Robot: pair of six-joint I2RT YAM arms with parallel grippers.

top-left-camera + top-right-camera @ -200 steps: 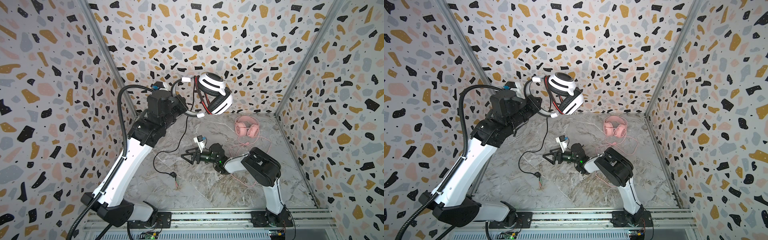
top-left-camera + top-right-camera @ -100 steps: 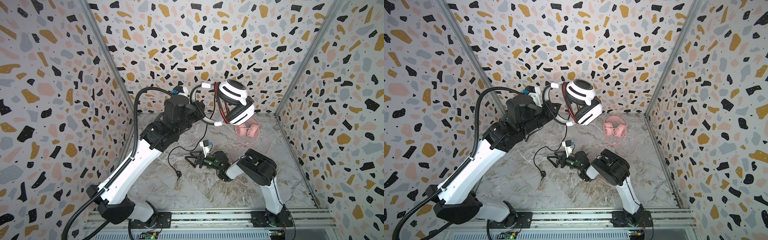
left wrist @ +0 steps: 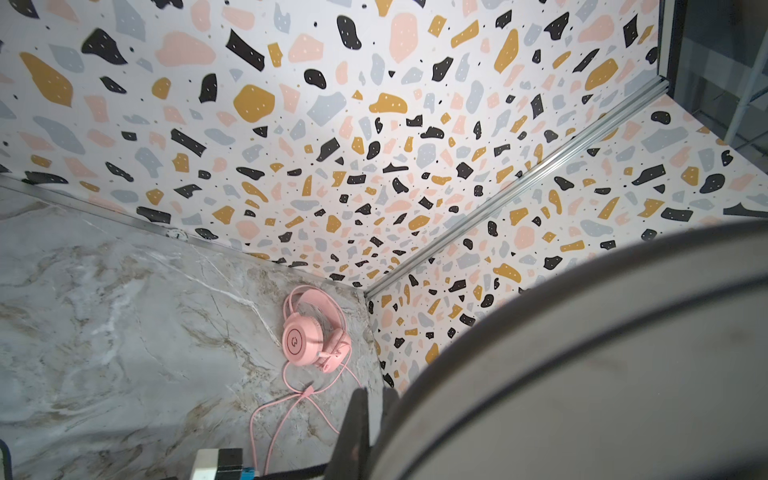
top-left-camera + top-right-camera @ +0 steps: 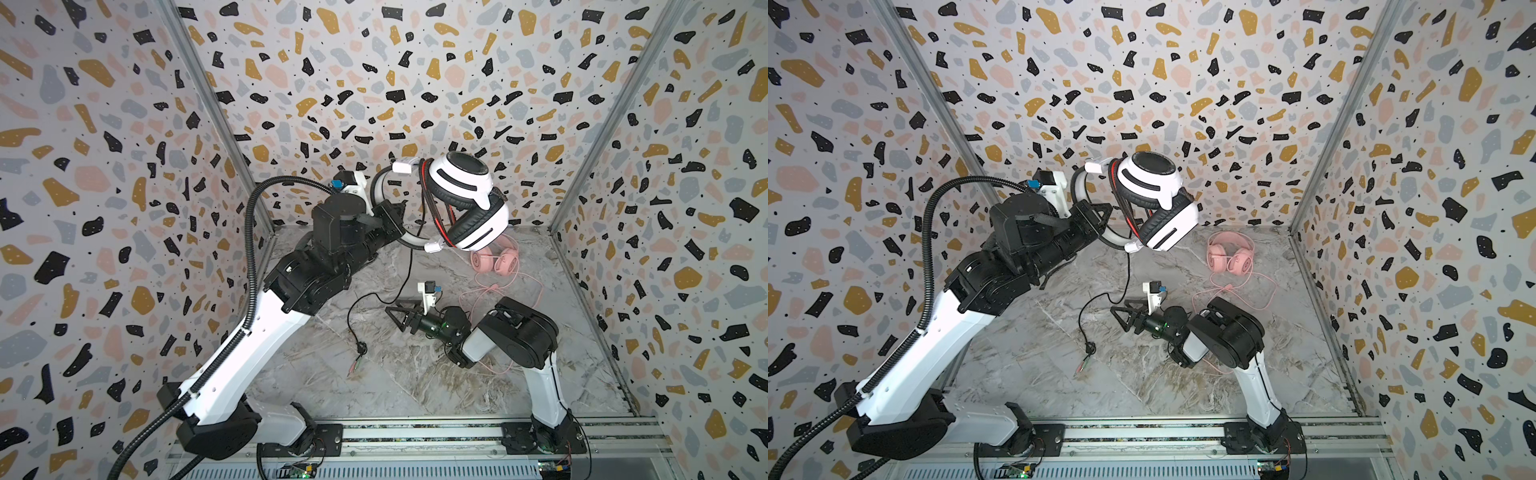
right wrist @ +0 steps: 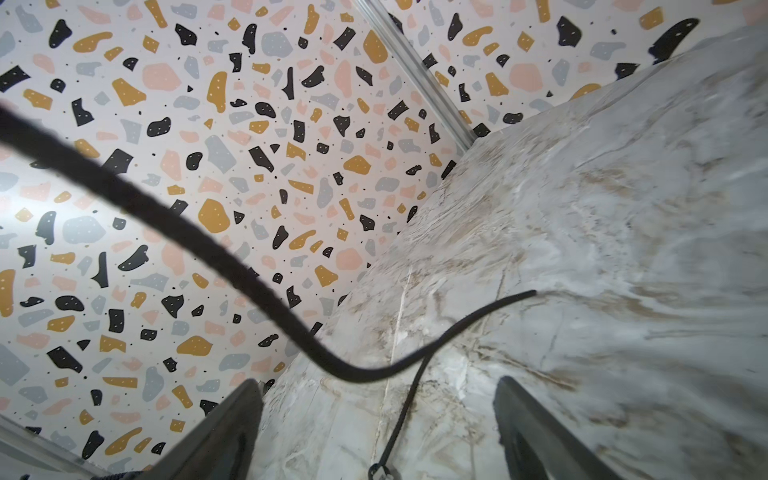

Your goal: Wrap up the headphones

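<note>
We note left end effector (image 4: 399, 224) clenched on the headband (image 4: 372, 192) of the white headset (image 4: 461, 187), held aloft; right end effector (image 4: 395, 319) released, low over the bench (image 4: 395, 386) near the black cable (image 4: 409, 274).

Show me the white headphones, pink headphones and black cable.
white headphones (image 4: 457, 185), in a top view: upper cup
pink headphones (image 3: 302, 340), left wrist view: cup face
black cable (image 5: 249, 278), right wrist view: thick near stretch

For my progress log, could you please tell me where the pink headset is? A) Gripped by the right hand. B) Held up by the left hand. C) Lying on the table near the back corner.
C: the pink headset lies on the table by the back corner; the left hand holds up the white headset instead.
</note>
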